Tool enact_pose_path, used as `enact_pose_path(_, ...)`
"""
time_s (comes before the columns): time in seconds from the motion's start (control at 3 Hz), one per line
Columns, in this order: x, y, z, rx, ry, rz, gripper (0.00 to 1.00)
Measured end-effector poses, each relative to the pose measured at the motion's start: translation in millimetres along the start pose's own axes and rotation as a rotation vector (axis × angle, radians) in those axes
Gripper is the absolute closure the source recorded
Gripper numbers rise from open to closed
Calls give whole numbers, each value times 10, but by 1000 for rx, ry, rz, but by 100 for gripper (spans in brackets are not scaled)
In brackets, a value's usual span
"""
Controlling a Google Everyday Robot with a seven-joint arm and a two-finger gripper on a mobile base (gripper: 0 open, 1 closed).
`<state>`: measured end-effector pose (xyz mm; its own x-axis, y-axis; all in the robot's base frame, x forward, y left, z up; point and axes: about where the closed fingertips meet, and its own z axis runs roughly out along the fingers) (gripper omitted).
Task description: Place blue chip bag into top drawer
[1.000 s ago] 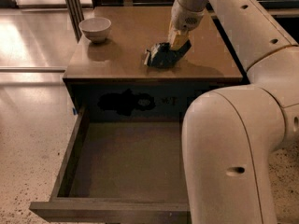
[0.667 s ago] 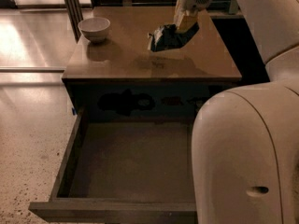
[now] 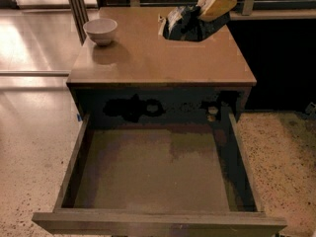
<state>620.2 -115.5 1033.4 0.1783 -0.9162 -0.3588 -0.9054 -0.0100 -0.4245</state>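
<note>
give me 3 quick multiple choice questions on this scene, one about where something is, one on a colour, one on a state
1. Where is the blue chip bag?
A. on the floor
B. in the gripper, over the far right of the cabinet top
C. at the near left corner of the top

2. What colour is the bowl?
A. white
B. red
C. green

3. The top drawer is
A. shut
B. pulled open
C. taken out of the cabinet

Answers:
1 B, the gripper clamps the bag at the far right of the top.
2 A, the bowl at the far left is plain white.
3 B, the drawer's flat bottom shows in front of the cabinet.
</note>
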Motion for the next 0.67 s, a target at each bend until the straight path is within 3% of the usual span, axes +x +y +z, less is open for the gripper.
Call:
enact_pose_path(0.33, -185, 356, -216, 67, -93, 42, 100)
enact_pose_path(0.67, -236, 744, 26, 54, -120, 57, 100)
